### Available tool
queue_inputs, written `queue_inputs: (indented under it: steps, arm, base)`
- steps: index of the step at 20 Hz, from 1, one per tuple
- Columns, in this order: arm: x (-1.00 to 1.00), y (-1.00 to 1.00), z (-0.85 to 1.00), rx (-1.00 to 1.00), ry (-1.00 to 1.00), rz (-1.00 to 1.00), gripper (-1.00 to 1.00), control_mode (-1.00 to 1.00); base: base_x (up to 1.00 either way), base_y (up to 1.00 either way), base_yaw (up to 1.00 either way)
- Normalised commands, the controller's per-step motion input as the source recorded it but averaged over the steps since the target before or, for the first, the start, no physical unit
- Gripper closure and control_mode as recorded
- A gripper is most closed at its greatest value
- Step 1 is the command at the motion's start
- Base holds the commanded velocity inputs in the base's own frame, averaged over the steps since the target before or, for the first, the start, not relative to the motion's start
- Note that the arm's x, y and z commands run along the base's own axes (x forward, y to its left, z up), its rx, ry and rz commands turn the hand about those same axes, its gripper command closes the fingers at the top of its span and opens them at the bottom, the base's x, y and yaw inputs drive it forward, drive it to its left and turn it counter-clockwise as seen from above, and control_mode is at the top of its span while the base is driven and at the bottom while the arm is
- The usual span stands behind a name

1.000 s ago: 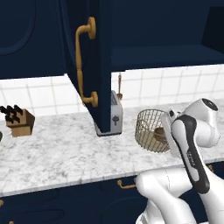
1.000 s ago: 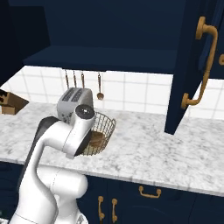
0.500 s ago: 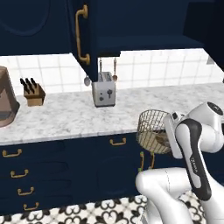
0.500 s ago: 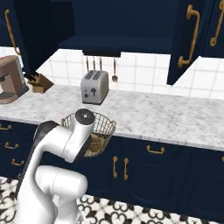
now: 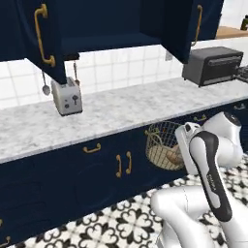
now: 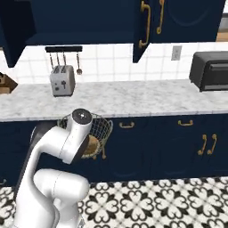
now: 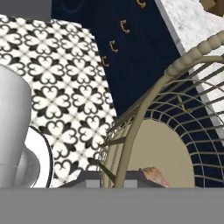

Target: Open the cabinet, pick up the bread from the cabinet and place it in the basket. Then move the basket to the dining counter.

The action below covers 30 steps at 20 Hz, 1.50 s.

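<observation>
A black-and-white patterned tile floor (image 6: 178, 200) spreads below a long white-grey marbled counter (image 5: 121, 114) with brass-handled navy drawers (image 6: 156, 142) beneath it. Above hangs the dark navy wall cabinet (image 5: 106, 22), its arched doors swung open. A black toaster oven (image 6: 209, 70) sits at the counter's right end, and a silver toaster (image 5: 67, 96) stands beneath hanging utensils (image 6: 64, 60).

The round tan wire-mesh basket (image 5: 164, 147) is held off the counter, in the air in front of the navy drawers, beside the white arm. The small golden-brown bread roll (image 5: 173, 156) lies inside it on the basket floor.

The right base view adds a knife block (image 6: 5, 84) at the far left. The hand view looks closely down the basket's rim and handle, with the roll's edge just visible; the claw (image 7: 114, 178) appears clamped on the basket rim, though its tips are barely seen.
</observation>
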Motion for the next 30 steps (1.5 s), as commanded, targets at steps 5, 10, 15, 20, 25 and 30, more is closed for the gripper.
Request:
queue_inputs:
  steps: [5, 10, 15, 20, 25, 30]
  arm:
    - [0.0, 0.0, 0.0, 0.0, 0.0, 0.0, 1.0, 1.0]
    - [0.0, 0.0, 0.0, 0.0, 0.0, 0.0, 1.0, 1.0]
    - [0.0, 0.0, 0.0, 0.0, 0.0, 0.0, 1.0, 1.0]
    - [0.0, 0.0, 0.0, 0.0, 0.0, 0.0, 1.0, 1.0]
    - [0.0, 0.0, 0.0, 0.0, 0.0, 0.0, 1.0, 1.0]
    - [0.0, 0.0, 0.0, 0.0, 0.0, 0.0, 1.0, 1.0]
  base:
    - [0.0, 0.33, -0.91]
    - [0.0, 0.33, -0.93]
    - [0.0, 0.32, -0.93]
    - [0.0, 0.29, -0.95]
    - [0.0, 0.27, -0.96]
    - [0.0, 0.21, -0.98]
